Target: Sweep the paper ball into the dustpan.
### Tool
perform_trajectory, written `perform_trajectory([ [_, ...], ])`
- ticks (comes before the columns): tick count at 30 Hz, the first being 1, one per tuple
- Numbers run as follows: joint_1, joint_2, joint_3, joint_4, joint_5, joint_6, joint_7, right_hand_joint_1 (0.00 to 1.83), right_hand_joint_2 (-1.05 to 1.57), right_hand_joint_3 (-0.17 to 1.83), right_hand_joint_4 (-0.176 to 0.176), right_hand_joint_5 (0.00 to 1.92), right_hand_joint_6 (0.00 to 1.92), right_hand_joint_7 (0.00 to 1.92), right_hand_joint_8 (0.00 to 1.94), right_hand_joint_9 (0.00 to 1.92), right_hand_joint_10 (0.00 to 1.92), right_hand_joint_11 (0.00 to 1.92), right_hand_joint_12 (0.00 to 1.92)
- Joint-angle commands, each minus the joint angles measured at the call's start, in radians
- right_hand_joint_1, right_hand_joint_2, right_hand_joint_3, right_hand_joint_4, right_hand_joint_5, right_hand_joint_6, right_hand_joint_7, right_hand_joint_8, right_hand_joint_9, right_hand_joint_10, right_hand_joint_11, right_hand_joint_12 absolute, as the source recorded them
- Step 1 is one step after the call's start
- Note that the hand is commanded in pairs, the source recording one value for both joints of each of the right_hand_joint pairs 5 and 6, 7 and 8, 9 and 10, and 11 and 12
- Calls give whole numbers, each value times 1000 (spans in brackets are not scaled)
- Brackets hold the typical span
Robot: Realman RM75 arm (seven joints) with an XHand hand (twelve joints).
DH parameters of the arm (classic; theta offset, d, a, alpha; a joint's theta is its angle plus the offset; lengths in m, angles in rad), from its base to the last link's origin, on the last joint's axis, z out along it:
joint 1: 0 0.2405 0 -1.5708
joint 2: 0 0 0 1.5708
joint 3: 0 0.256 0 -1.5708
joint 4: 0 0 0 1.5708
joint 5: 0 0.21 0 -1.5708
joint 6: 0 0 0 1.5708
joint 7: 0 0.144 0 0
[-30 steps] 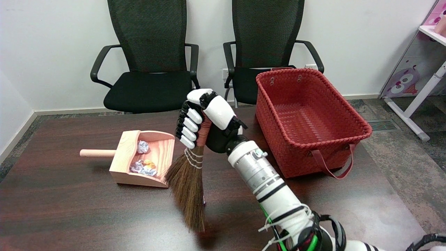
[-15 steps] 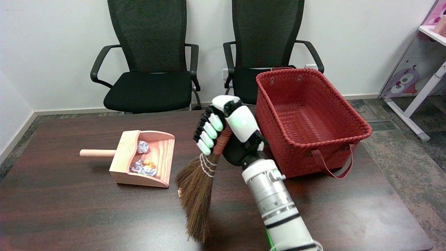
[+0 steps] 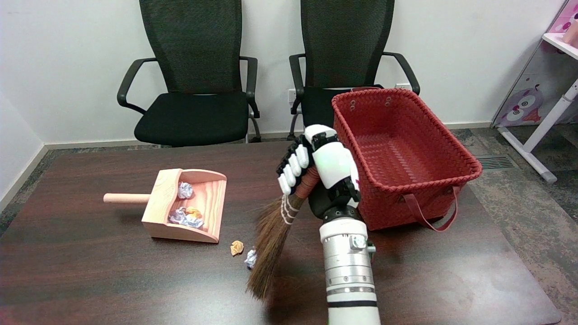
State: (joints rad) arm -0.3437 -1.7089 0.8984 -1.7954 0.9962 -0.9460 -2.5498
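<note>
The right hand [image 3: 323, 169] grips the broom [image 3: 275, 237] by its red-wrapped handle, fingers [image 3: 291, 169] curled around it. The broom tilts, bristles pointing down and left to the counter [image 3: 90, 271]. Two paper balls lie on the counter: an orange ball [image 3: 236, 247] just beyond the dustpan's open edge, and a white ball [image 3: 250, 258] touching the bristles. The dustpan [image 3: 158, 212] rests to the left, holding several crumpled balls. A red basket [image 3: 402, 153] stands just right of the hand.
</note>
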Motion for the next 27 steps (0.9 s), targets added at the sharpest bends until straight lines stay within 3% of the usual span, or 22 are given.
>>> perform_trajectory([
  [1, 64, -296, 160, 276, -122, -255, -13, 524, 1281, 1543, 47, 1920, 1920, 1920, 1920, 1920, 1920, 1920, 1920],
  [15, 187, -351, 122, 515, -17, -497, -17, 491, 1340, 1464, 55, 1920, 1920, 1920, 1920, 1920, 1920, 1920, 1920],
  [20, 180, -353, 87, 538, 48, -549, -17, 479, 1362, 1443, 58, 1920, 1920, 1920, 1920, 1920, 1920, 1920, 1920],
  [27, 151, -353, 44, 547, 30, -619, -17, 466, 1383, 1441, 62, 1920, 1920, 1920, 1920, 1920, 1920, 1920, 1920],
])
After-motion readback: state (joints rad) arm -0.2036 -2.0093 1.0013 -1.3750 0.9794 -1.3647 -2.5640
